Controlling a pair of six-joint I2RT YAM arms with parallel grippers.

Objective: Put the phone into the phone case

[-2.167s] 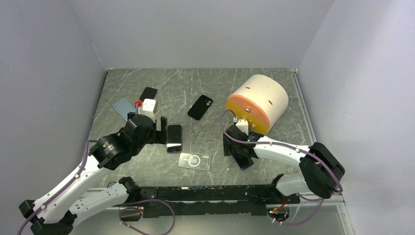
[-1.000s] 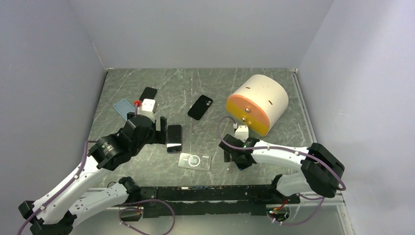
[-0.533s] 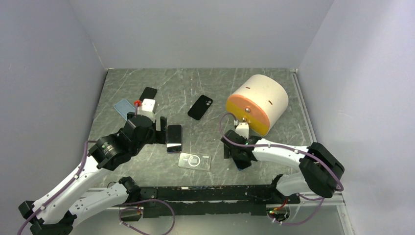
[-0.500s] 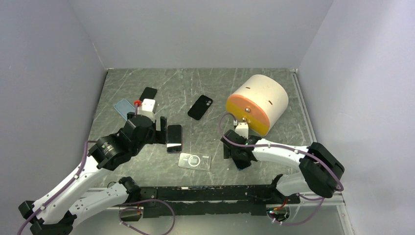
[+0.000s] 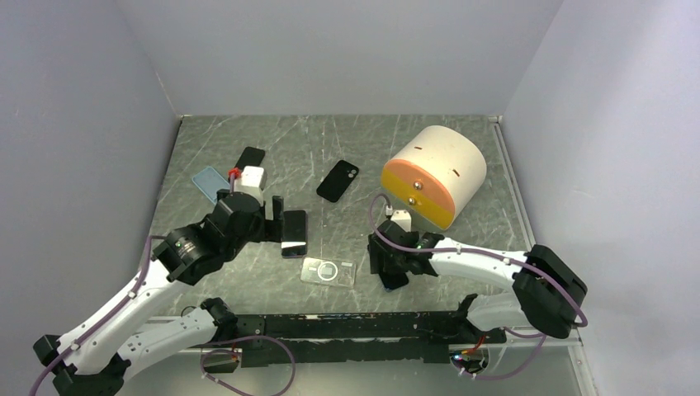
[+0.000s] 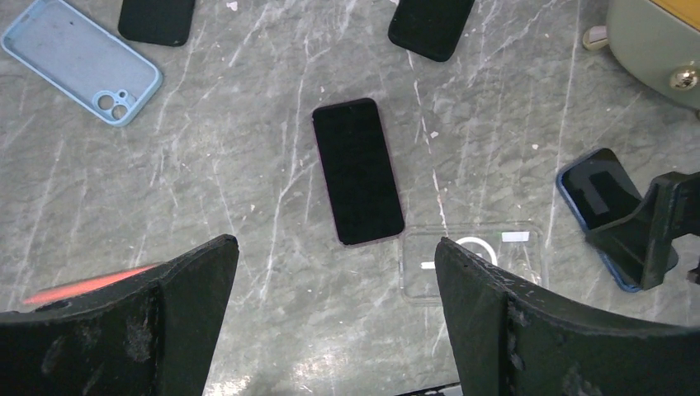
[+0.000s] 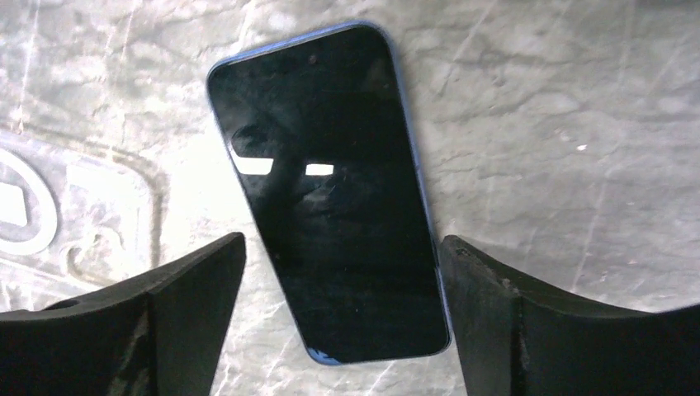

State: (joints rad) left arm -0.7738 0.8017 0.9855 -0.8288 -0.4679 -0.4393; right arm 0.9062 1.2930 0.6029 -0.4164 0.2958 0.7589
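A blue-edged phone (image 7: 330, 190) lies screen up on the table, just right of the clear phone case (image 5: 328, 271). My right gripper (image 7: 340, 272) is open low over it, one finger on each side of its near end; in the top view the gripper (image 5: 394, 262) hides most of the phone. The case also shows in the right wrist view (image 7: 49, 214) and the left wrist view (image 6: 470, 260). A second dark phone (image 5: 294, 233) lies just behind the case. My left gripper (image 6: 334, 264) is open and empty, above the table near that phone (image 6: 357, 171).
A cream and orange cylinder (image 5: 433, 173) lies on its side at the back right. A black phone or case (image 5: 338, 180) lies mid-table. A light blue case (image 5: 209, 181) and another black one (image 5: 250, 157) lie at the back left. Grey walls enclose the table.
My right gripper has shifted a little left and nearer, staying over the blue-edged phone. My left arm has hardly moved.
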